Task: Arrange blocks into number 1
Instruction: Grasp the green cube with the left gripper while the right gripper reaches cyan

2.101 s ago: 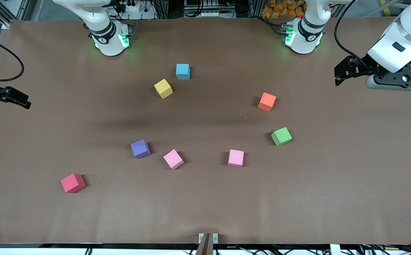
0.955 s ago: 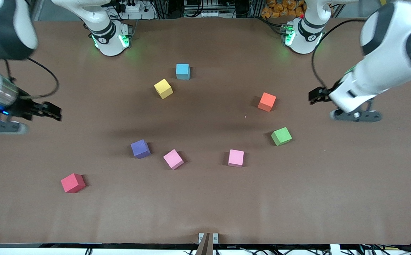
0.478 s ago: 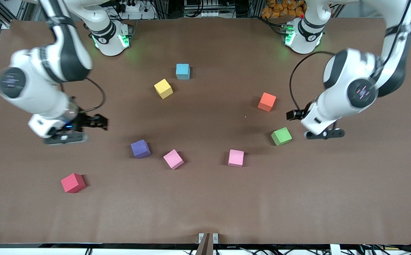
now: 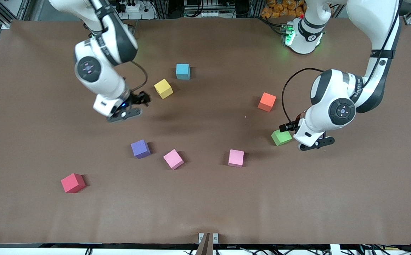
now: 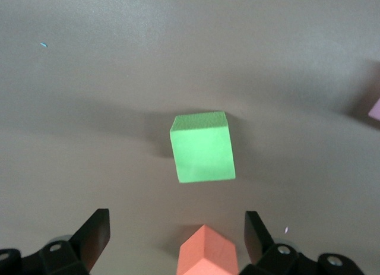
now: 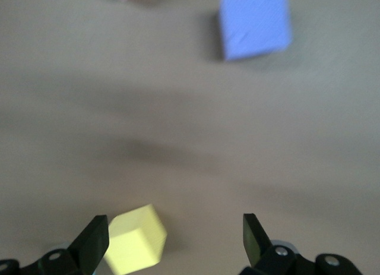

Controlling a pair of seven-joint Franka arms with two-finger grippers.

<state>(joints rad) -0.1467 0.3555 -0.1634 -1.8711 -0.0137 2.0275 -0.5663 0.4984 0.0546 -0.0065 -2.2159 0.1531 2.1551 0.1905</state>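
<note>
Left gripper (image 4: 286, 128) (jaws wide) over green block (image 4: 281, 137); nothing held.

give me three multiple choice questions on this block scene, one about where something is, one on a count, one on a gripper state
1. Which block lies nearest the front camera?
A. light blue block
B. red block
C. yellow block

2. How many pink blocks are on the table?
A. one
B. two
C. three

3. How does the left gripper stand?
A. shut on the orange block
B. shut on nothing
C. open, holding nothing

Answers:
1 B: the red block lies lowest in the front view, below the light blue block and yellow block.
2 B: two pink blocks lie on the table.
3 C: the left gripper has its fingers spread by the green block.
</note>
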